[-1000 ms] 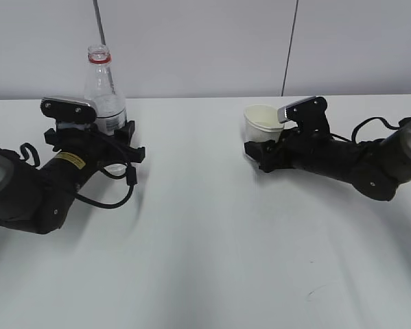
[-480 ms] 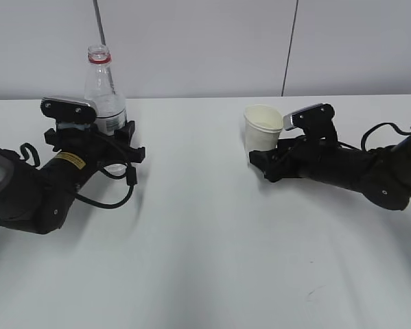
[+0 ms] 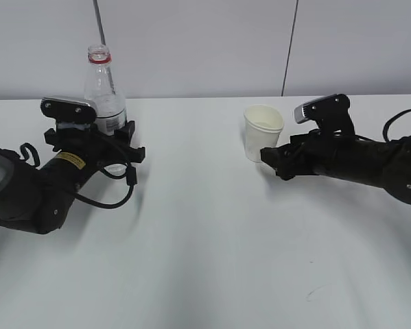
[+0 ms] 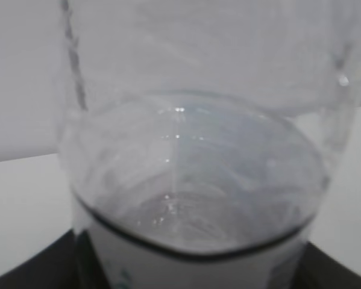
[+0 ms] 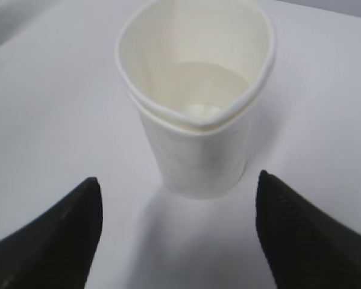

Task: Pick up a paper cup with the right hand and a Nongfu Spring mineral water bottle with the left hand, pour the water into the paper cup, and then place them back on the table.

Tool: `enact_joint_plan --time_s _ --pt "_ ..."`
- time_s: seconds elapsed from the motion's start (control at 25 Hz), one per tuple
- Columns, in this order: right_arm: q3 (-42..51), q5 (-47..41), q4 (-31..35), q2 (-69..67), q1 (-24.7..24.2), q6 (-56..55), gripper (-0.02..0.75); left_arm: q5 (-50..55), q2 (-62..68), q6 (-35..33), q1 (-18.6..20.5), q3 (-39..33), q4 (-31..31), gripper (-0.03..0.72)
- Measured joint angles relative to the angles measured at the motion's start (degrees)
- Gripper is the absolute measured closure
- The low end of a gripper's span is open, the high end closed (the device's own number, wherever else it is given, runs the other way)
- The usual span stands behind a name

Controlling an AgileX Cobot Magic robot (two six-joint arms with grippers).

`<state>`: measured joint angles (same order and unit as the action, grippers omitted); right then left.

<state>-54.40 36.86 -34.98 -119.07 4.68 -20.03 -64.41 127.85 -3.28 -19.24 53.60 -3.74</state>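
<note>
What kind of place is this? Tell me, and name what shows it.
Probably a robot lab or test bench: a bare white table against a plain grey panelled wall, and two black robot arms, with only a water bottle and a paper cup set out.

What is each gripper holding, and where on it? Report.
Left gripper: bottle, around the lower body. Right gripper: nothing, jaws open short of the paper cup standing on the table.

The exterior camera looks down at a slant across the table (image 3: 205, 260), facing the back wall. The left wrist camera sits very close to the bottle (image 4: 186, 180). The right wrist camera looks down on the paper cup (image 5: 195, 120), also visible in the exterior view (image 3: 263, 133).
</note>
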Motion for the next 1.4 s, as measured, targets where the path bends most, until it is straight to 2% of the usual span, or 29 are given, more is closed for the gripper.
enact_joint_plan --time_s 0.32,0.68,1.2,1.4 --pt "2.5 -4.7 -0.8 8.5 0.0 0.0 0.146 0.0 0.0 0.0 0.0 0.0 0.0 0.276" --pt "2.5 -6.2 -1.0 14.1 0.0 0.0 0.146 -0.8 0.0 0.0 -0.1 0.1 -0.1 0.184" --pt "2.6 -8.1 -1.1 17.1 0.0 0.0 0.146 -0.8 -8.0 -0.2 -0.4 -7.5 -1.8 0.179" --pt "2.6 -8.5 -1.1 18.4 0.0 0.0 0.147 -0.8 -11.1 -0.2 -0.6 -8.3 -0.9 0.179"
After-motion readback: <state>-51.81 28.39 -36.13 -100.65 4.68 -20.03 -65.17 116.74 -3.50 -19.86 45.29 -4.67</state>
